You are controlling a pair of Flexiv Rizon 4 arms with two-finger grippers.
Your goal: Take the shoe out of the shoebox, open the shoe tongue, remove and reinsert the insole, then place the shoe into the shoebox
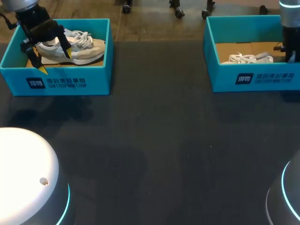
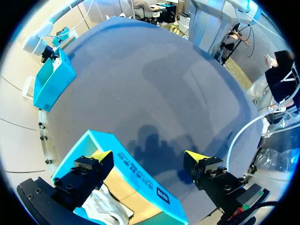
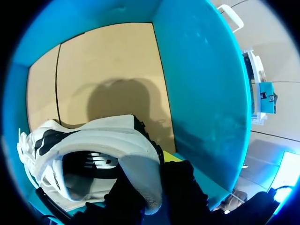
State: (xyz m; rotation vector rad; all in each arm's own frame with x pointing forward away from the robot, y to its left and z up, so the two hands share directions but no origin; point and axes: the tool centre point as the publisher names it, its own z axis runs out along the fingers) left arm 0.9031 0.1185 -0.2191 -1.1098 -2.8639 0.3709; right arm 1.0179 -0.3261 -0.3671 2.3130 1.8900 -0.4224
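Two teal shoeboxes stand at the back of the black table. The left shoebox point(image 1: 65, 80) holds a pale grey shoe point(image 1: 80, 48). My left gripper point(image 1: 54, 58) hangs open over that box's left part; in the left wrist view its fingers point(image 2: 101, 157) straddle the box's front wall point(image 2: 140, 176), touching nothing. The right shoebox point(image 1: 255, 77) holds a white shoe point(image 1: 248, 58). My right arm point(image 1: 289, 28) reaches down into it. There my right gripper point(image 3: 150, 187) is shut on the white shoe's point(image 3: 93, 140) heel collar, above the cardboard floor point(image 3: 103, 70).
The table's black surface point(image 1: 159, 140) spreads wide between and in front of the two boxes. The arm bases point(image 1: 23, 178) rise at the near left and near right corners. The right box's wall point(image 3: 201, 84) stands close beside my right gripper.
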